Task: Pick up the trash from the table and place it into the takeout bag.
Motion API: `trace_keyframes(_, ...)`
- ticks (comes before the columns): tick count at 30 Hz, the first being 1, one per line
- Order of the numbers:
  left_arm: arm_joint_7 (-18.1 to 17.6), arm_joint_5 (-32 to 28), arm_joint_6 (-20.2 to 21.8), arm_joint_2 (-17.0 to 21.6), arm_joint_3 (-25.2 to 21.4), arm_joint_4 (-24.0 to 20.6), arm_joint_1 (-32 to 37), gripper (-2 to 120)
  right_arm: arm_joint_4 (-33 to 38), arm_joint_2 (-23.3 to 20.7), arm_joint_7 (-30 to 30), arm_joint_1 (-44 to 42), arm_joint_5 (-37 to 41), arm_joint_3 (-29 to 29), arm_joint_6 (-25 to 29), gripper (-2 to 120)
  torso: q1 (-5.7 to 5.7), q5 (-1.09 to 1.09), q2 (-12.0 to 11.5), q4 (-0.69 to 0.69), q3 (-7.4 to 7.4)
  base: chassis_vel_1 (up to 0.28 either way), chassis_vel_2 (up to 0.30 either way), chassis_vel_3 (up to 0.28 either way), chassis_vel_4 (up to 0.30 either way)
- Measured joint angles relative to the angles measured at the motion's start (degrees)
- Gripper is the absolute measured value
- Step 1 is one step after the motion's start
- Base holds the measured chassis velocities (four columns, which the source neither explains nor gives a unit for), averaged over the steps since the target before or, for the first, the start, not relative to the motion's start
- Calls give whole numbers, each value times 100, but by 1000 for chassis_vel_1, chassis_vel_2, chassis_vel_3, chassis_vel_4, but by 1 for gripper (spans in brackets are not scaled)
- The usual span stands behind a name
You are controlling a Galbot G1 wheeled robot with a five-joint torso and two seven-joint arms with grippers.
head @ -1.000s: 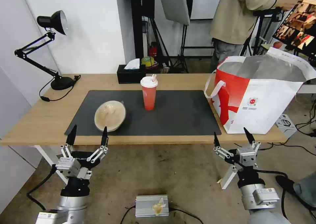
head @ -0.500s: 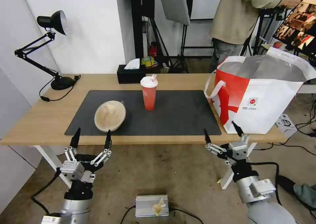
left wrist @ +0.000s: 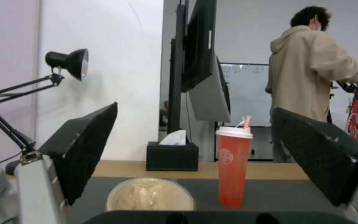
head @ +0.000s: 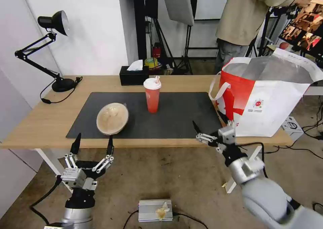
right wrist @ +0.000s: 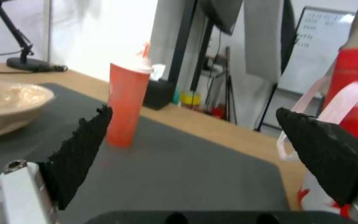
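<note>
Both tools gape empty: left tool (head: 93,141) idle, right tool (head: 209,123) heading toward the tall, probably light, tippy red cup (head: 152,95); grip mid-body

- The tabletop (head: 40,121) is long, made of light wood, and stands on white legs.
- A big dark grey mat (head: 181,116) lies flat in the middle of it.
- A tan shallow bowl (head: 112,118) sits on the mat near the front edge, tipped a little.
- A red drink cup (head: 152,95) with a white lid stands upright on the mat, behind the bowl and to its right, apart from it.
- A black tissue box (head: 134,76) sits on the wood at the back edge.
- A black desk lamp (head: 62,84) stands at the back left corner.
- A white-and-red takeout bag (head: 269,101) stands open at the right end, just beside the mat.
</note>
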Motion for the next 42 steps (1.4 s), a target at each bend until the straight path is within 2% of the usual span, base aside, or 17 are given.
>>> trace_keyframes(2, 29, 31, -2, 5, 39, -8, 6, 100, -40, -56, -38, 111, 154, -87, -60, 100, -1, -1, 0, -5, -1, 0, 0, 0, 0)
trace_keyframes(8, 69, 45, -34, -66, 8, -8, 32, 100, -175, -89, -154, 616, 460, -459, -160, 100, 0, 0, 0, -1, 0, 0, 0, 0, 0)
trace_keyframes(13, 79, 71, -35, -84, 10, -8, 27, 100, -299, -101, -259, 978, 778, -631, -258, 100, -1, 0, 0, -4, -1, 0, 0, 0, 0)
trace_keyframes(14, 83, 96, -43, -108, 13, -8, 53, 100, -416, -78, -320, 1267, 1056, -768, -335, 100, -1, 0, 0, -3, 0, 0, 0, 0, 0)
trace_keyframes(18, 88, 106, -46, -121, -6, -4, 52, 100, -547, -35, -375, 1588, 1341, -901, -438, 100, 0, -1, 0, -1, 0, 0, 0, 0, 0)
trace_keyframes(24, 86, 75, -45, -116, -74, 47, 0, 100, -997, 189, -464, 2454, 1801, -1564, -651, 100, 0, 0, 0, -2, 0, 0, 0, 0, 0)
trace_keyframes(35, 82, 57, -33, -121, -68, 121, -51, 100, -1588, 614, -435, 3494, 2079, -2326, -755, 100, 0, -1, 0, -2, -1, 0, 0, 0, 0)
trace_keyframes(42, 75, 22, -26, -109, -71, 196, -95, 100, -2205, 1221, -389, 3993, 2079, -2836, -791, 100, 0, -1, 0, -2, 0, 0, 0, 0, 0)
